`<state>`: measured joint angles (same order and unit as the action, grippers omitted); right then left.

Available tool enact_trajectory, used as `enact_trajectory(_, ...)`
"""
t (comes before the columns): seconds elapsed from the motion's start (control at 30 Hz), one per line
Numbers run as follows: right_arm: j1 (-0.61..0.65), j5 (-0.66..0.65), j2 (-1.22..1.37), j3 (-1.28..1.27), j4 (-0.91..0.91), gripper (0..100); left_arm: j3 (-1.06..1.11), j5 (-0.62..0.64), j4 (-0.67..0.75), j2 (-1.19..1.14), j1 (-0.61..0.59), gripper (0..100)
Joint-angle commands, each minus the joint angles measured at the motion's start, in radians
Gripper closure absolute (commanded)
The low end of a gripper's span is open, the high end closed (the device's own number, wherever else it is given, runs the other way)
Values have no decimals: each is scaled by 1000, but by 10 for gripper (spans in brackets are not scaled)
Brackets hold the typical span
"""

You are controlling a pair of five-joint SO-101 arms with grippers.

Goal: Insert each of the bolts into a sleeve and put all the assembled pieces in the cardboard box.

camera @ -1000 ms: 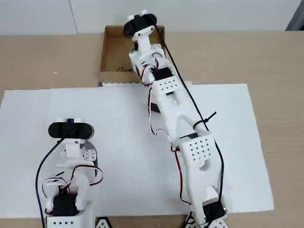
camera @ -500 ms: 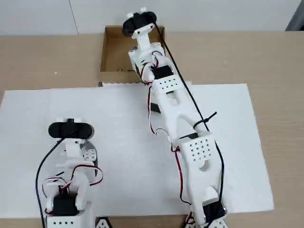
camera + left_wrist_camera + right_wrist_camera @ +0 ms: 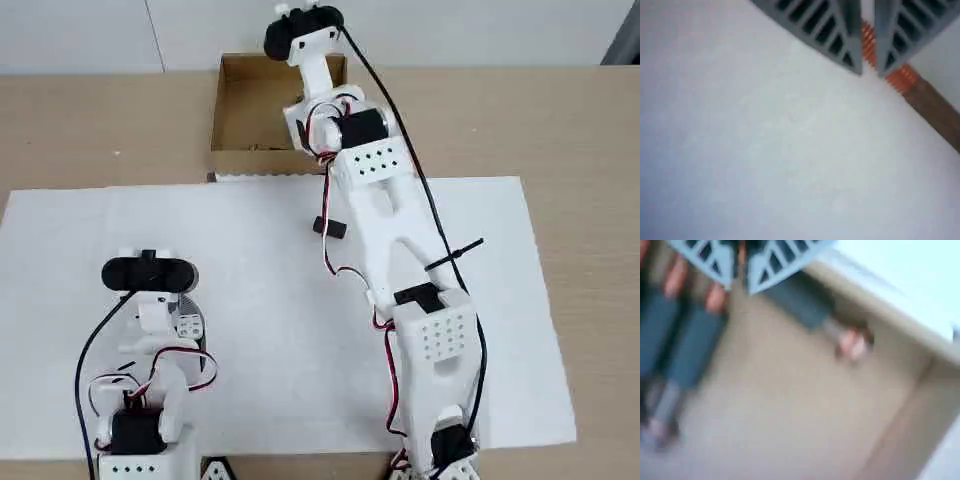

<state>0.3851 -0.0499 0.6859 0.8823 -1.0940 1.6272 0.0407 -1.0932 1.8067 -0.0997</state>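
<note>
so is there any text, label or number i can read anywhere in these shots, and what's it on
None can be read.
cardboard box: plain walls, no print legible.
white sheet: blank.
black servo on the right arm: any label is too small to read.
assembled pieces inside the box: too blurred to show any marking.

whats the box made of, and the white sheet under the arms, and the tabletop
Cardboard box: brown cardboard, matte, with thin folded walls and raw-looking edges.
White sheet: matte and faintly textured, probably foam or thick paper; the look leaves it open.
Table: light wood-tone surface with low sheen, likely laminate or veneer.
</note>
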Motion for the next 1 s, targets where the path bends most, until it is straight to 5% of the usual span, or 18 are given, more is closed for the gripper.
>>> enact_trajectory(0.0,-7,-40,-97,48,-130,995,-4,-6,23,9,2,994)
enact_trajectory(0.4,-5,-334,-119,46,-542,995,-4,-6,23,9,2,994)
enact_trajectory(0.97,1,-497,31,40,-591,850,-4,-6,23,9,2,994)
